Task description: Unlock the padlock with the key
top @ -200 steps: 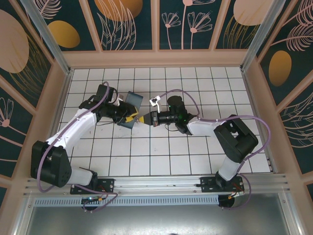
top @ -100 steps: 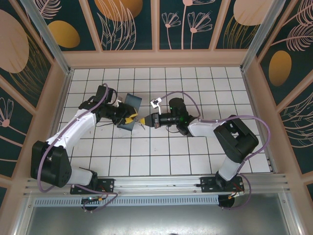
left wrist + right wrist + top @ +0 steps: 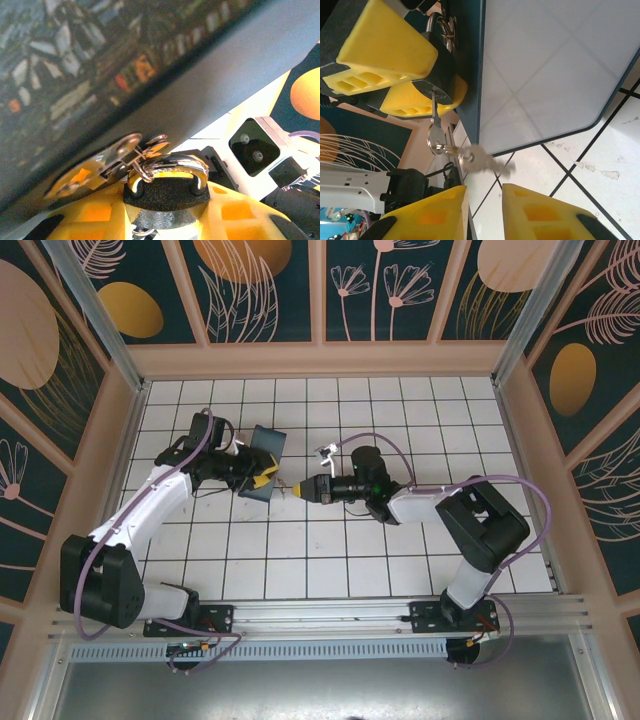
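Progress: partial. The left hand is clenched on the dark body of the padlock and holds it against the box. One key stands inserted in the keyhole, with the rest of the bunch hanging from its ring. The right hand is released, jaws apart just below the bunch, touching nothing. The shackle looks seated at both legs, so the lock is judged not yet opened. Outstanding: regrip the key, turn it, free the shackle.
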Motion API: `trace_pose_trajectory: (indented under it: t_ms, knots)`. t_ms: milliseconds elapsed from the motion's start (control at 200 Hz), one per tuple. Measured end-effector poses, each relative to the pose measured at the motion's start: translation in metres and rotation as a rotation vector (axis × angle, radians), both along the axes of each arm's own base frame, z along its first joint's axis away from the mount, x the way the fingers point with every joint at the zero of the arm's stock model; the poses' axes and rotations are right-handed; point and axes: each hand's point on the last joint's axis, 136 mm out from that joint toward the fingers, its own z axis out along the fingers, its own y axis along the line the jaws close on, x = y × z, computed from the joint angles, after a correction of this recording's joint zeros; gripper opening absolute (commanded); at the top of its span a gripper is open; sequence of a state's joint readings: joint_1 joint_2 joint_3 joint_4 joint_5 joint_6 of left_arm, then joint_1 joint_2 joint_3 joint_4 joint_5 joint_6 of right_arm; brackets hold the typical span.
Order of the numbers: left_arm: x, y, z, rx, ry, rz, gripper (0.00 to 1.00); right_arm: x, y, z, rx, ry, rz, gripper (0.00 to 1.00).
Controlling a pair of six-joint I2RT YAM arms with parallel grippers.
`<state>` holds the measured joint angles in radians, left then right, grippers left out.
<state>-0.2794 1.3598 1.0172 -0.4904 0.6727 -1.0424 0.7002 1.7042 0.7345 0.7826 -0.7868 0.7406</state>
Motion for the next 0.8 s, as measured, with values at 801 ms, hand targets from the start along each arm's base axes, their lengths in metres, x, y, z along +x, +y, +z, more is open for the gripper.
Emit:
trace_pose_trajectory:
  t_ms: [801]
  knots:
    - [0.003,-0.001,0.002,-0.010,-0.007,0.008,0.12,0.006,0.022,0.025,0.095,-0.039,-0.025,0.34]
